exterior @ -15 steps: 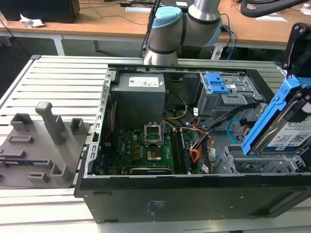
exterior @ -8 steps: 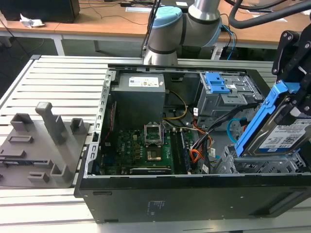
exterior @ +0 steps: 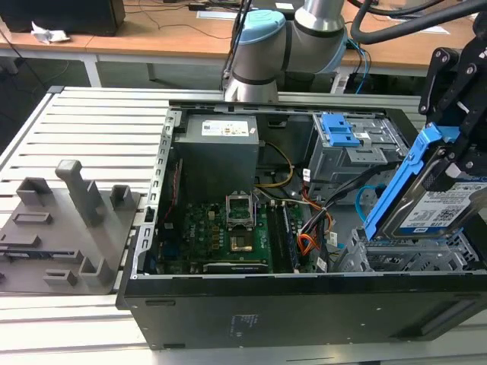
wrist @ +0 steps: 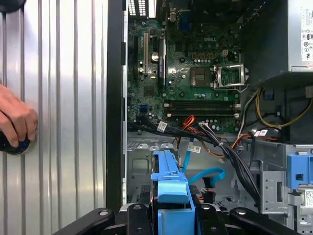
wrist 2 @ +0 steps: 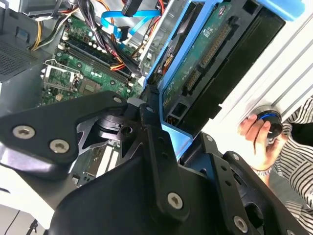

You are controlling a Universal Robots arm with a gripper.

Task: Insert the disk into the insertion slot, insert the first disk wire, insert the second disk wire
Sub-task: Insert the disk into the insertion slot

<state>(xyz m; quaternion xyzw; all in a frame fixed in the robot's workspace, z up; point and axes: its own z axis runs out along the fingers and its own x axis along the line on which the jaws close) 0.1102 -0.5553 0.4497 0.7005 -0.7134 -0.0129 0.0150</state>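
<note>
Disk (exterior: 437, 205): grey body, white-blue label, bright blue carrier frame. Tool (wrist 2: 173, 127): black. Insertion slot (exterior: 411, 257): grey, perforated w/ small holes. First disk wire (wrist: 188, 121): orange/red strands. Second disk wire (wrist: 208, 175): light blue. Mainboard (wrist: 195, 73): green. Surface (wrist: 63, 98): silver, ribbed lengthwise. Sleeve (wrist 2: 301, 166): blk-white stripes.

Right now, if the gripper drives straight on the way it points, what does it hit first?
Probably the insertion slot, just below the disk that the gripper clamps; the second disk wire loops nearby. Depth unclear.
</note>
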